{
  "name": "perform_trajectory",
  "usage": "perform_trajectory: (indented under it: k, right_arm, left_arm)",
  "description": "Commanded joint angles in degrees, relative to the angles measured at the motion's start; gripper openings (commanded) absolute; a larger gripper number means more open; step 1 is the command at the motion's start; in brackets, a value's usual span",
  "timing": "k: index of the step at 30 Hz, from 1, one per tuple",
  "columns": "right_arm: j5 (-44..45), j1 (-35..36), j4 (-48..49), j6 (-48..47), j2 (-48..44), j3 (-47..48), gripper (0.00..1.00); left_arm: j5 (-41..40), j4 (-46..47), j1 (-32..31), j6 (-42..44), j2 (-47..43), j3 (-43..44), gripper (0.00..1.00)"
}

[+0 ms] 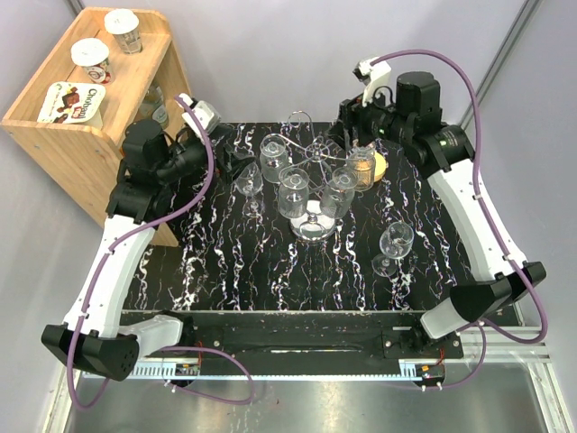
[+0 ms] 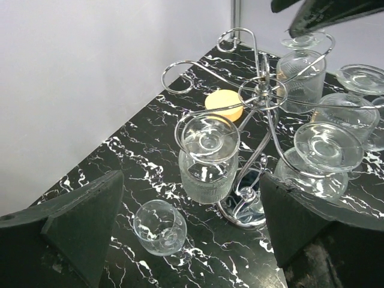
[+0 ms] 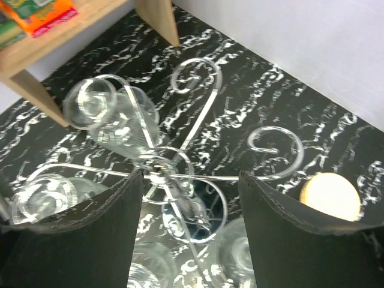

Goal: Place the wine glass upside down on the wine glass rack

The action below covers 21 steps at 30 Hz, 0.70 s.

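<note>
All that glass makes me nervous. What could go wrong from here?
The right gripper sits close over the rack, just above a hung glass; a nudge there might shake glasses off. The open left gripper is near a standing glass and could tip it while closing in.

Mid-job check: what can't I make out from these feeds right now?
- Right gripper contact with the wine glass under it: right wrist view blurred, glass cut by bottom edge.
- Its body behind the fingertips, left wrist view: cut off by top edge.
- Wine glass rack base, top view: partly behind hanging glasses.
</note>
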Motion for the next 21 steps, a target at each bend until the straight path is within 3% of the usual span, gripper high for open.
perform_trajectory:
  k: [1,14,21]
  right_arm:
    - [-1.56,5.19,3.29,3.91,-1.19,0.96,0.70]
    - [17.33,13.81,5.05,3.56,1.62,-0.09,0.66]
    - [14.45,14.43,5.76,0.05,-1.27,-2.21,0.65]
  left_arm:
    - [-4.36,1.92,0.16,-1.76,-0.01,3.12,0.99]
    - [-6.91,1.92,0.16,-0.36,-0.63,0.93,0.99]
    - [-9.37,1.31,0.42,4.47,-0.63,-1.79,0.99]
